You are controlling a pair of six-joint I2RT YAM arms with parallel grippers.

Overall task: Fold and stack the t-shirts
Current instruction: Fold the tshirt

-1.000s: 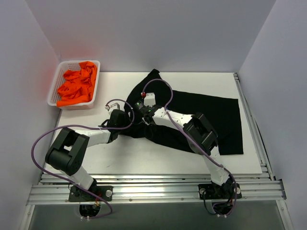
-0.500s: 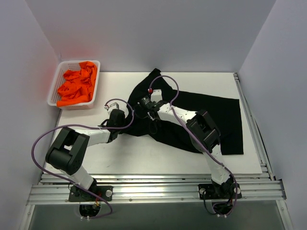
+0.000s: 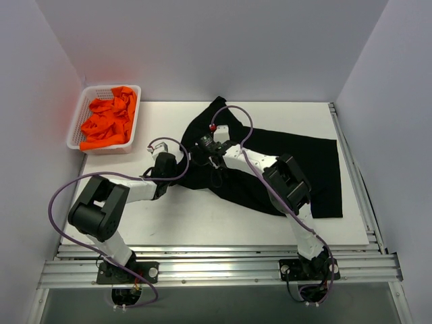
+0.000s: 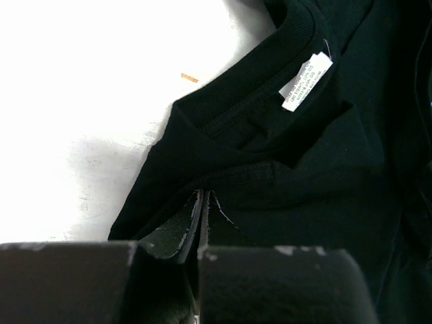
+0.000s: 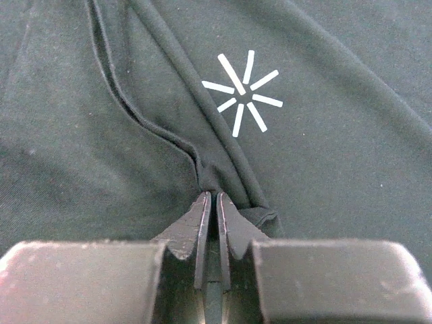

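Observation:
The black t-shirt (image 3: pixel 290 158) lies spread across the middle and right of the white table, its left part bunched. My left gripper (image 3: pixel 177 164) is shut on the shirt's left edge; in its wrist view (image 4: pixel 204 194) the collar and a white label (image 4: pixel 306 82) lie just ahead. My right gripper (image 3: pixel 202 147) is shut on a pinched fold of the black shirt (image 5: pixel 324 155), next to the light star mark (image 5: pixel 242 92), as the right wrist view (image 5: pixel 210 194) shows. The orange t-shirts (image 3: pixel 108 119) lie crumpled in the basket.
The white mesh basket (image 3: pixel 75 128) stands at the table's far left corner. The white table (image 3: pixel 189 216) shows bare in front of the shirt. Grey walls close in the back and both sides. A metal rail (image 3: pixel 216 266) runs along the near edge.
My right gripper has moved up and slightly right with the fold of black cloth, bunching the shirt's left part. My left gripper shifted slightly up and right, still holding the edge.

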